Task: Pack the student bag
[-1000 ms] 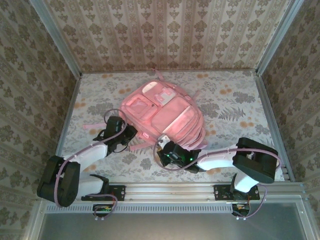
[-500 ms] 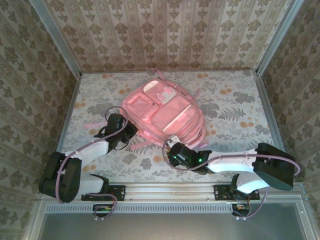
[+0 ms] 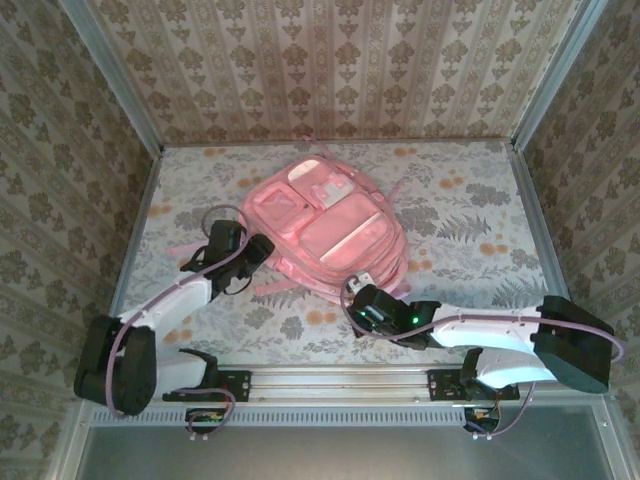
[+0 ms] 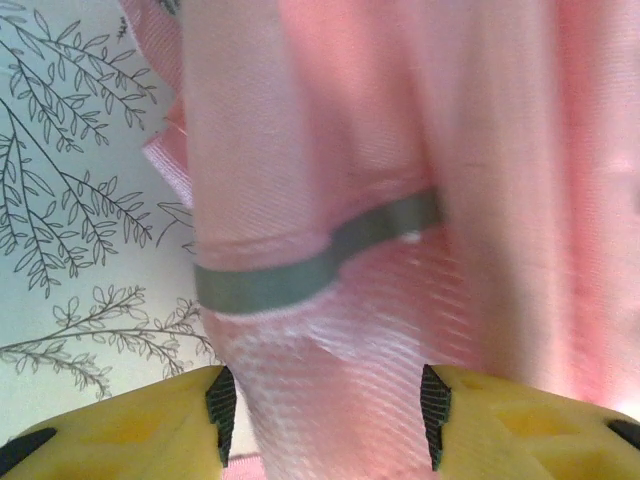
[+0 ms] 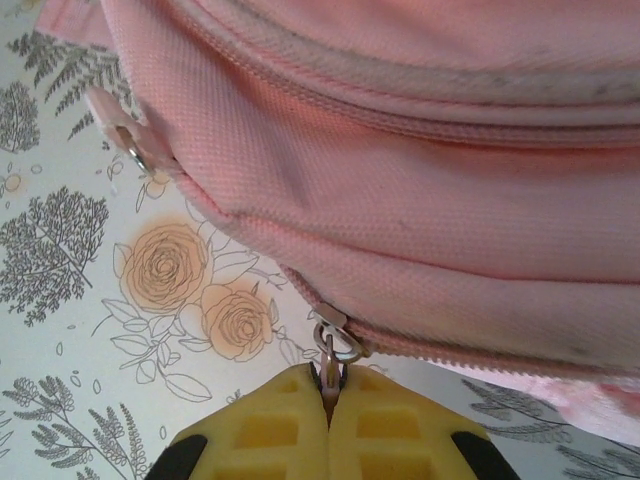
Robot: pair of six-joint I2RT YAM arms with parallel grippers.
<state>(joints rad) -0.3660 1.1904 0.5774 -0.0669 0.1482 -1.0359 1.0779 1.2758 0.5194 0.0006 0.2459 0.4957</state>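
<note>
Student bag [image 3: 325,225] lies flat around the middle of the flowered counter [image 3: 470,200], pockets facing up, with one of my arms at each of its near corners. My left fingers [image 4: 110,430] stand partly open, the bag's pink fabric between them but not clamped. My right fingers [image 5: 270,430] are pinched tight on the metal zipper pull [image 5: 330,362] at the bag's lower seam.

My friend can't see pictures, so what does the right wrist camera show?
The right gripper, yellow jaws shut, pinches the metal zip pull of the pink student bag. A flowery table lies underneath.
</note>
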